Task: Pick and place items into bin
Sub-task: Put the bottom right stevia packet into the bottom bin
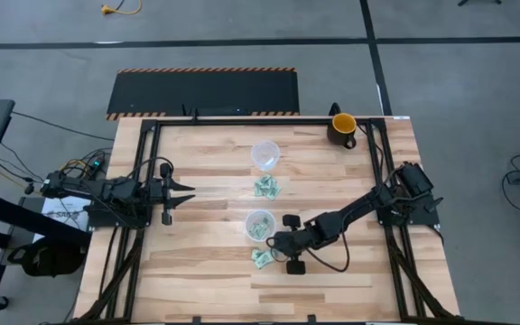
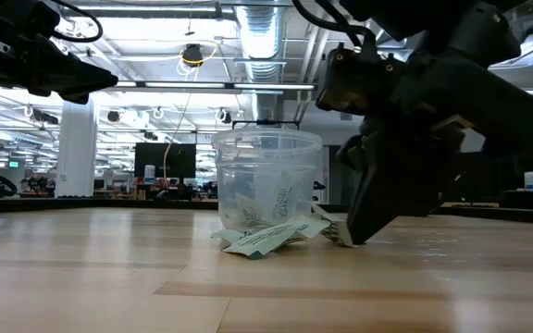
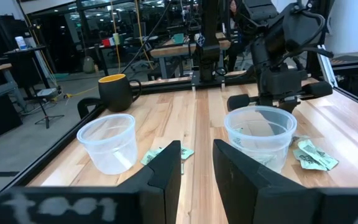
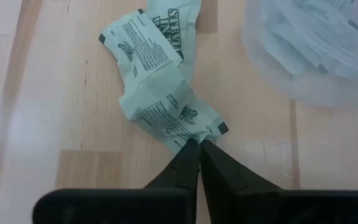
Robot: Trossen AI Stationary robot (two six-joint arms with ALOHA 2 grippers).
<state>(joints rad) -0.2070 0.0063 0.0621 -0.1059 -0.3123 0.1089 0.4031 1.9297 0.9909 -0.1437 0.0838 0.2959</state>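
The items are small pale green printed packets. A few lie on the table (image 4: 160, 106) beside the near clear cup (image 1: 260, 224), which holds more of them. Another small pile (image 1: 266, 187) lies between this cup and a second clear cup (image 1: 265, 155) farther back, which looks empty. My right gripper (image 4: 197, 144) is low over the table at the near packets (image 1: 262, 259), shut on one of them. My left gripper (image 1: 186, 192) hovers open near the table's left side, well away from the cups. My right gripper pinches one pale green packet at its edge near a dark-marked corner (image 4: 191, 134), between the two fingertips. The fingers (image 2: 364, 217) slant down onto it from the table's right side. The packet lies on the table, crumpled against another packet (image 4: 173, 25).
A yellow-and-dark mug (image 1: 342, 129) stands at the far right of the table. The near cup (image 4: 316, 43) is close beside my right gripper. Dark frame rails (image 1: 143, 181) run along the left and right sides. Bare wood (image 1: 197, 280) shows toward the near edge.
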